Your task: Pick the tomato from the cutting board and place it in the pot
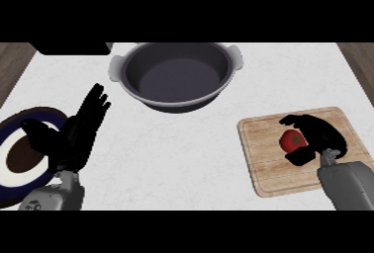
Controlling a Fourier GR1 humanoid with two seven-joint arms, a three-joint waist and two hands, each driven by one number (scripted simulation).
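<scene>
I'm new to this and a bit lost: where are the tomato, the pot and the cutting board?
tomato [293,141], head view, its red top.
pot [177,78], head view, its dark inside floor.
cutting board [266,163], head view, bare wood at left.

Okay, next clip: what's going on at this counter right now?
The robot's right hand is curled round a red tomato on the wooden cutting board at the right of the counter. The tomato looks not yet lifted off the board. The grey pot waits empty at the back. The left hand rests open, fingers up, at the left beside a blue-rimmed plate.
</scene>
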